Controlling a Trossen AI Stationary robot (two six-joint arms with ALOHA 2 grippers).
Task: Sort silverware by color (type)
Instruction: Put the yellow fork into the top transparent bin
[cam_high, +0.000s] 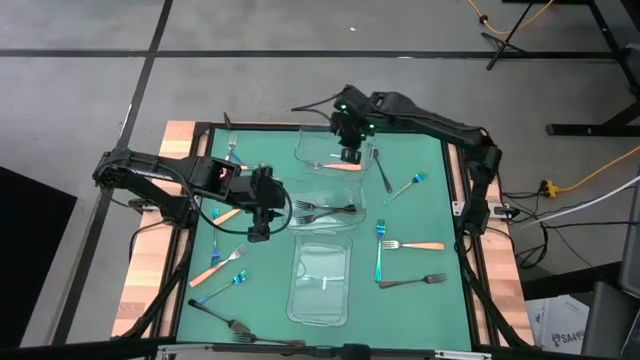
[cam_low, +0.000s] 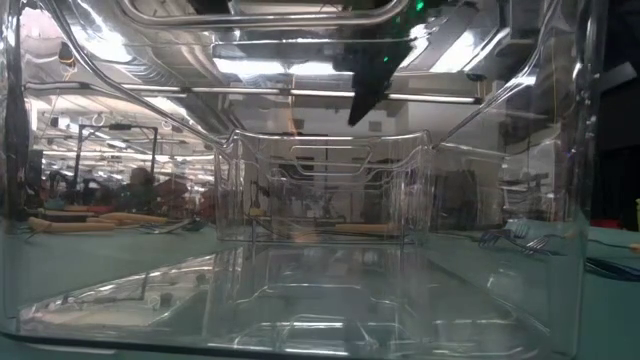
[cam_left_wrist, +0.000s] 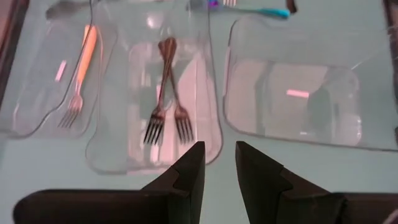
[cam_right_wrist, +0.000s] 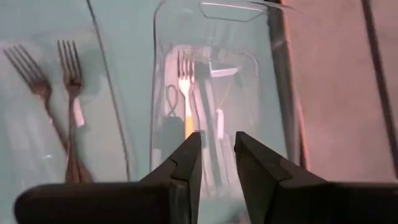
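The left claw (cam_high: 259, 236) hangs high over the green desk (cam_high: 420, 225), just beside the near long edge of the middle clear rectangular plastic container (cam_high: 327, 206). Its two dark fingers (cam_left_wrist: 189, 171) stand a little apart with nothing between them, so it is released. Straight ahead of it, inside that middle container, lie two dark grey metal forks (cam_left_wrist: 166, 93) side by side, handles crossed at the far end and tines pointing back toward the claw. In the container to one side of it lies one silver fork with an orange handle (cam_left_wrist: 81, 73); the clear container on its other side (cam_left_wrist: 298, 93) holds nothing.

The right claw (cam_right_wrist: 217, 158) hovers above the far clear plastic container (cam_high: 335, 150), directly over that same orange-handled fork (cam_right_wrist: 185, 87), with bare air between its slightly parted fingers: released as well.

More silverware lies loose on the desk. Beside the left claw, toward the desk's left edge, are two orange-handled forks (cam_high: 216, 266) and a shiny blue-teal fork (cam_high: 224, 287), and a dark fork (cam_high: 232, 324) lies at the front corner. On the right arm's side are a dark fork (cam_high: 383, 174), a blue-teal fork (cam_high: 407, 185), another blue-teal fork (cam_high: 380, 250), an orange-handled fork (cam_high: 412, 245) and a dark fork (cam_high: 413, 282).
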